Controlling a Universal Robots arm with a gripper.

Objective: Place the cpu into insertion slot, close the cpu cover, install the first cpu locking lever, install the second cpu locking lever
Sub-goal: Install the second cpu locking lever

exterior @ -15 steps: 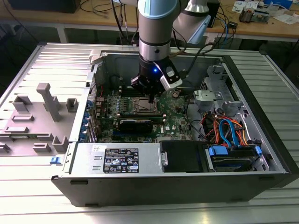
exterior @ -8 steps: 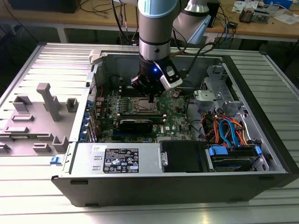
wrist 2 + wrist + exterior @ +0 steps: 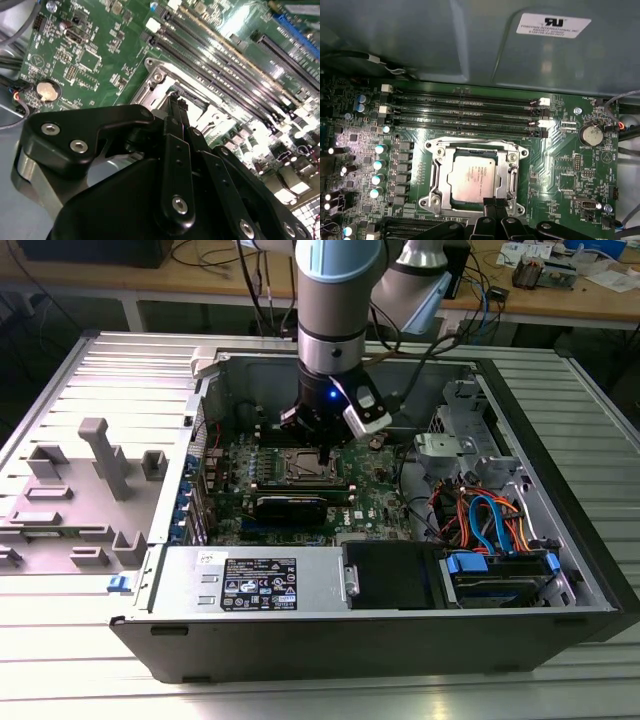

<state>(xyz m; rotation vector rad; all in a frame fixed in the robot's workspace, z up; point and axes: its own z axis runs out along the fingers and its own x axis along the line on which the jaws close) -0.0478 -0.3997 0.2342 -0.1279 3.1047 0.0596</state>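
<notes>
**Closed gripper poised at the edge of the covered socket**

In the first wrist view the cpu [image 3: 472, 179] is seen seated in the insertion slot [image 3: 431, 201], with the cpu cover [image 3: 512, 159] lowered flat around it so that the silver top shows through the window. The gripper [image 3: 494, 202] is held just at the near edge of the cover, its two black fingers pressed together with nothing between them. In the exterior view the gripper [image 3: 318, 452] is placed directly above the socket on the green motherboard [image 3: 380, 502] inside the open computer case [image 3: 130, 630]. The locking levers cannot be made out clearly. It is judged that a lever could be missed or slipped off by the narrow fingertips, and that the memory slots [image 3: 465, 107] close by could be scraped if the tip is driven off line.
</notes>
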